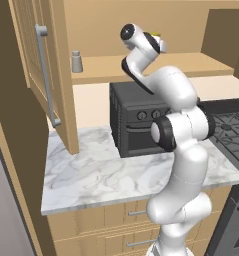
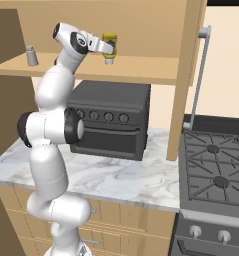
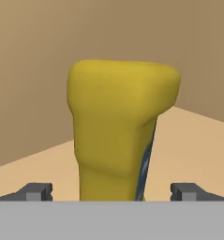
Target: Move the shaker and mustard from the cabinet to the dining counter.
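Yellow mustard (image 3: 118, 136) fills the hand view, its base cut off by the lower edge; a blue label strip shows on one side. In left base view the arm hides nearly all of it. Bottle stands upright, long axis vertical, on the cabinet (image 2: 141, 70) shelf about midway between front edge and back wall, mid-shelf. Gripper (image 2: 111, 48) is fully spread, fingertips (image 3: 36, 191) either side of the bottle w/ gaps, not touching, holding nothing. Shaker (image 1: 77, 62) stands upright toward the shelf's left end, well apart.
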Motion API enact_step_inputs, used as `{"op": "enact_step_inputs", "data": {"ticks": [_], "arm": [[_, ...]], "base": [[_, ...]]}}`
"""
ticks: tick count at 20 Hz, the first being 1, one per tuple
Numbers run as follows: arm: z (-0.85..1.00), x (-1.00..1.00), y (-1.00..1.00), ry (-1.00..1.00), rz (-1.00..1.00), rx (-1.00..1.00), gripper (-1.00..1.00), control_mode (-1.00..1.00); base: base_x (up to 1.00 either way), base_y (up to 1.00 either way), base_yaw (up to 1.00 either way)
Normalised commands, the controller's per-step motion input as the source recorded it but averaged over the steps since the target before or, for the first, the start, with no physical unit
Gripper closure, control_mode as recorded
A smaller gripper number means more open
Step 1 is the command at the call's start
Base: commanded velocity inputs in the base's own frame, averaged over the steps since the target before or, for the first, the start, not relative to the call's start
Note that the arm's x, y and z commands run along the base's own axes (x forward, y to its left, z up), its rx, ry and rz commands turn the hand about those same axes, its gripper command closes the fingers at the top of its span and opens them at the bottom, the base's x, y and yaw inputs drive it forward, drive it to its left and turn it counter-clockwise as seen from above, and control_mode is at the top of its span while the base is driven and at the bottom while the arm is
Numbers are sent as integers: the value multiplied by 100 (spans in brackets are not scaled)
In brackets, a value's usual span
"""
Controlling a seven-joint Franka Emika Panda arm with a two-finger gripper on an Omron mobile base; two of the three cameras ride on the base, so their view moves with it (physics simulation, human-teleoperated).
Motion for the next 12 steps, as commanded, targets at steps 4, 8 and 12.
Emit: {"op": "enact_step_inputs", "data": {"ticks": [4,8,12], "arm": [[-4,18,-7,1,-5,0,-100,-100],[-16,18,0,0,-2,0,100,-100],[-17,12,0,0,0,1,100,-100]], "base": [[0,0,0],[0,0,0],[0,0,0]]}}
